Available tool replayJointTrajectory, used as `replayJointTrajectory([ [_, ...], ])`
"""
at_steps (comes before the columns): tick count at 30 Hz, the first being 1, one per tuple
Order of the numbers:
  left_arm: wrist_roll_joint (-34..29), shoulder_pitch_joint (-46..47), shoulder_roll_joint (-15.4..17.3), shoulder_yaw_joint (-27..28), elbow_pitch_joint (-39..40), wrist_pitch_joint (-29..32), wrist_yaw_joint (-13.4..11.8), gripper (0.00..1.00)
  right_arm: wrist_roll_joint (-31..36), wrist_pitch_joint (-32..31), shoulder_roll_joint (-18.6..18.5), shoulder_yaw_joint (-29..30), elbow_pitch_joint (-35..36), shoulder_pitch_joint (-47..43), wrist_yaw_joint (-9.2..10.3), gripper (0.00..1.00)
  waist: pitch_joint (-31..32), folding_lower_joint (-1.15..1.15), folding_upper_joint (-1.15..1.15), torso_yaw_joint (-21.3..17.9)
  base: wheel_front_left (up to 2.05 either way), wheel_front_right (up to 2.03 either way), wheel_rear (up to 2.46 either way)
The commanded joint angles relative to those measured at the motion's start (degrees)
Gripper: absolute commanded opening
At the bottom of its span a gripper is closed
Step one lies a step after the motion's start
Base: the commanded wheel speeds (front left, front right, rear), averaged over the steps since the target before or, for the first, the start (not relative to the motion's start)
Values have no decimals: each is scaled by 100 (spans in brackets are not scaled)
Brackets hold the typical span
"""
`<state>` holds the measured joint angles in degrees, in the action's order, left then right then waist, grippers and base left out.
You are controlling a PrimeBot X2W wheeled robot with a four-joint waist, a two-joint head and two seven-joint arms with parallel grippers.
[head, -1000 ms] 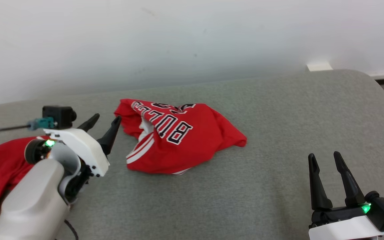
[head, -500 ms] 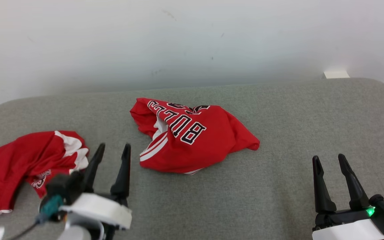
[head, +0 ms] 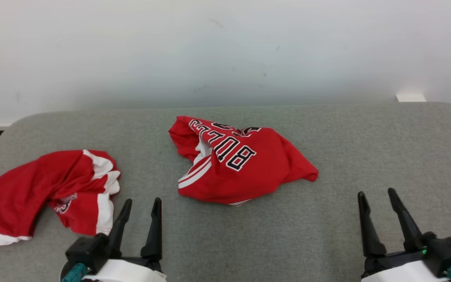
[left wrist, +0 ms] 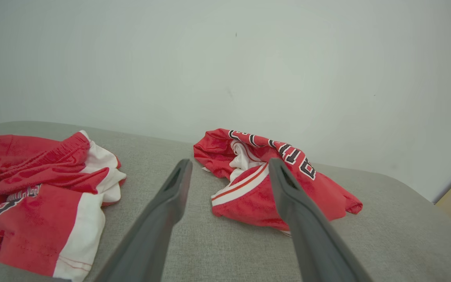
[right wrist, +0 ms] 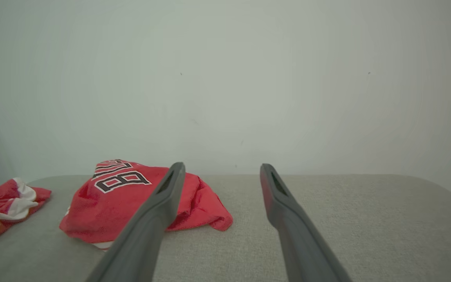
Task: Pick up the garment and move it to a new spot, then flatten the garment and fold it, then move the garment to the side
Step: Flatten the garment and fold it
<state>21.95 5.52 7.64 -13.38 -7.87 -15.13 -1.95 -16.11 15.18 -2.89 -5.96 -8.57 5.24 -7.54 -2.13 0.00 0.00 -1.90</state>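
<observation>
Head view: red Bulls jersey [head: 245, 164] lies crumpled near the middle of the grey padded surface [head: 366, 149], lettering facing up and upside down, white-striped edge turned toward 7 o'clock. Red shorts with white panels [head: 41, 192] lie bunched at 9 o'clock from the jersey, near the surface's left edge and apart from the jersey. White wall [head: 225, 47] at 12 o'clock behind the surface.

Left gripper [head: 142, 200] sits at 7 o'clock of the view, fingers pointing to 12, jaws spread, nothing between them, just beside the shorts' white panel, not touching. Right gripper [head: 376, 192] sits at 5 o'clock, jaws spread and empty, over bare surface, well apart from the jersey.

Left wrist view: left gripper [left wrist: 229, 162] fingers frame the jersey [left wrist: 319, 192], with the shorts [left wrist: 33, 180] at 9 o'clock. Right wrist view: right gripper [right wrist: 221, 166], with the jersey [right wrist: 112, 199] at 9 o'clock.
</observation>
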Motion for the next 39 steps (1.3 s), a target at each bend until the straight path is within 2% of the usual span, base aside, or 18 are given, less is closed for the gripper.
replayJointTrajectory([
  [1,-84,-16,-43,63,-38,-2,62,100,203,-6,-187,-112,-200,125,10,100,-50,0,0,94,0,0,0],
  [6,-264,66,-233,116,-106,-3,305,100,328,-183,-664,-596,-1328,924,12,100,-299,0,0,401,0,0,0],
  [13,-318,344,-416,231,-150,-2,500,100,-58,-858,-1311,-1419,-2835,2361,12,100,-763,0,0,936,0,0,0],
  [22,-291,513,-465,272,-237,-2,602,100,-725,-1356,-1606,-2382,-4129,3281,12,100,-955,0,0,1397,0,0,0],
  [27,-114,534,-465,233,-218,-2,550,100,-1066,-1236,-1647,-2778,-4608,3500,12,100,-912,0,0,1520,0,0,0],
  [28,-100,527,-467,226,-218,-2,544,100,-1106,-1197,-1655,-2842,-4684,3542,12,62,-901,0,0,1529,0,0,0],
  [30,-108,507,-466,220,-224,-2,520,100,-1209,-1133,-1650,-2989,-4803,3615,12,0,-881,0,0,1532,0,0,0],
  [39,-134,328,-466,259,-291,-2,495,100,-1474,-498,-1762,-3237,-5161,3846,12,0,-625,0,0,1199,0,0,0],
])
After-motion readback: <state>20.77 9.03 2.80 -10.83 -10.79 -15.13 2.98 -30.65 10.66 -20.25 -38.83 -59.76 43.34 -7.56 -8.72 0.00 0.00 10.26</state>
